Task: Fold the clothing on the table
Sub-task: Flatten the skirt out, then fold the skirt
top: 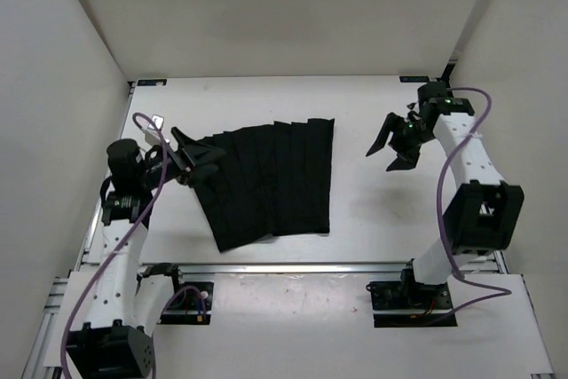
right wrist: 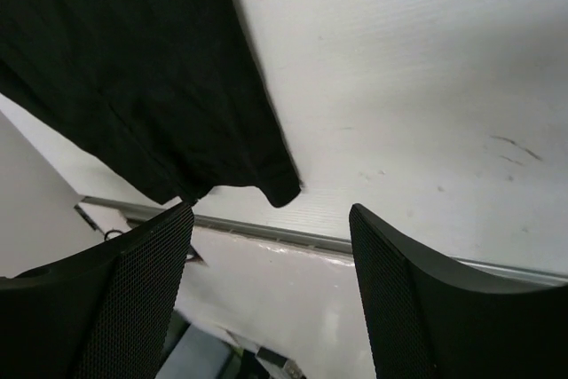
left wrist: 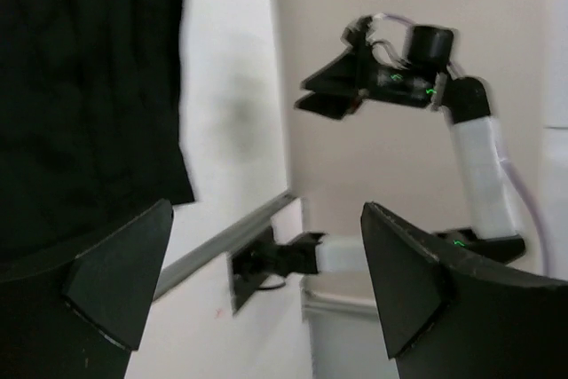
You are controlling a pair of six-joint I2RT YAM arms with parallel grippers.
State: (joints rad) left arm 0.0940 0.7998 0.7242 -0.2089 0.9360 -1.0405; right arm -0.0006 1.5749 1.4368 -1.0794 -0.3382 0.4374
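While the clothing (top: 275,179) lies spread on the table (top: 373,210), left hand (top: 206,164) and right hand (top: 382,159) gape empty

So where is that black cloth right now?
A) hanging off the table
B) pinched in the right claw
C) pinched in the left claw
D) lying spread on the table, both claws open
D: the clothing lies spread on the table; the left gripper and right gripper are both open and empty.
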